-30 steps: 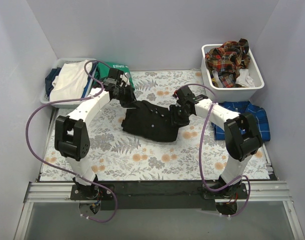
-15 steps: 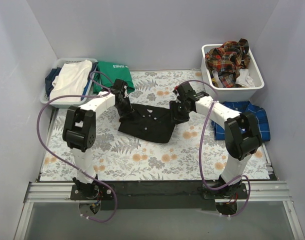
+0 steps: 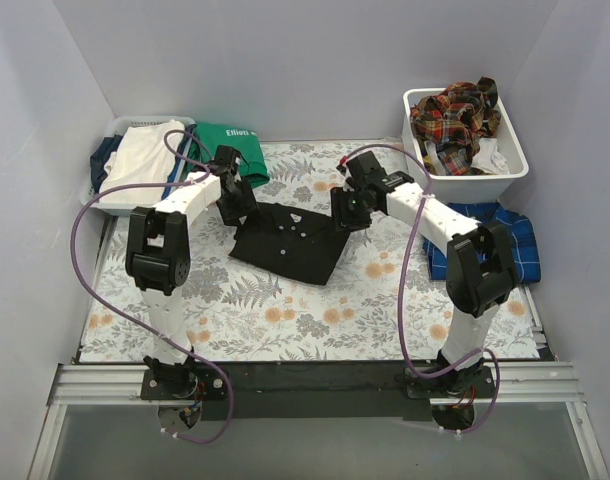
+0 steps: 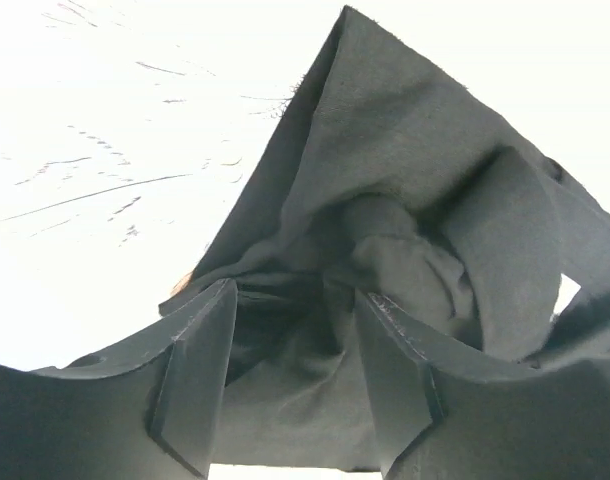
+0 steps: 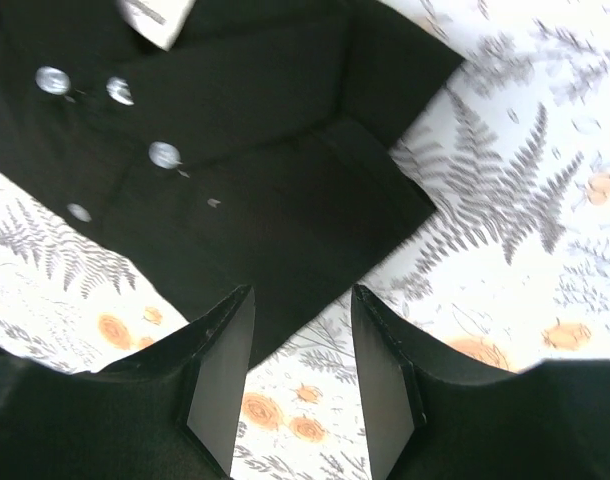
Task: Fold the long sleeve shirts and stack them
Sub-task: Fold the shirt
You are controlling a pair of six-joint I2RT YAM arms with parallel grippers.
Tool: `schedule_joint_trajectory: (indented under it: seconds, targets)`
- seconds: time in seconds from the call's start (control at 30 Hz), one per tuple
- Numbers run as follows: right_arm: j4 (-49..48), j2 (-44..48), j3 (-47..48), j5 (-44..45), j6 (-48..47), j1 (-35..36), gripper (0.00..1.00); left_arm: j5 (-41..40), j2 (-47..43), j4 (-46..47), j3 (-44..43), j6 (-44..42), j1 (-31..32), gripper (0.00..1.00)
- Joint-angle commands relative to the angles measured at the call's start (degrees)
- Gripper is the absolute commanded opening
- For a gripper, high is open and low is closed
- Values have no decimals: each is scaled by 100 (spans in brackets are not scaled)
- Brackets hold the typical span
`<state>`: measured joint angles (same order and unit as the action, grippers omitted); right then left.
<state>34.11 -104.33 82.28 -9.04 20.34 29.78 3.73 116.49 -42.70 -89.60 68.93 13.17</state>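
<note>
A black long sleeve shirt (image 3: 288, 242) lies folded in the middle of the floral table cover, its buttons facing up. My left gripper (image 3: 232, 200) is at the shirt's far left corner. In the left wrist view its jaws (image 4: 295, 290) stand open, with bunched black cloth (image 4: 415, 150) lying loose between and beyond them. My right gripper (image 3: 347, 208) hovers open over the shirt's far right edge. In the right wrist view nothing sits between its fingers (image 5: 301, 290), and the black shirt (image 5: 245, 130) lies just ahead. A blue plaid shirt (image 3: 507, 232) lies at the right. Red-orange plaid shirts (image 3: 455, 112) fill the white bin.
The white bin (image 3: 515, 160) stands at the back right. A basket (image 3: 95, 190) with white and blue cloth sits at the back left, with a green top (image 3: 228, 140) with white lettering next to it. Grey walls close in both sides and the back.
My left arm drew the black shirt toward the left, and it now lies flatter. My left gripper has opened and let go of the cloth. The right stayed open.
</note>
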Motion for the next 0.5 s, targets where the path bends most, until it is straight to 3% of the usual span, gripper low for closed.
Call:
schedule_joint_trajectory:
  seconds: [0.0,0.23,0.4,0.47]
  targets:
    - [-71,-236,568,-115,-188,265,52,-259,-837,-116,-321,-195,-25,51]
    - [-325,-843,851,-817,93,423,52,901,-1013,-318,-427,-353,10,50]
    - [-703,-1062,623,-1276,374,432,51,1787,-1067,-90,178,-529,309,50]
    - [-730,-1089,500,-1363,409,432,51,1798,-1005,93,433,-477,414,50]
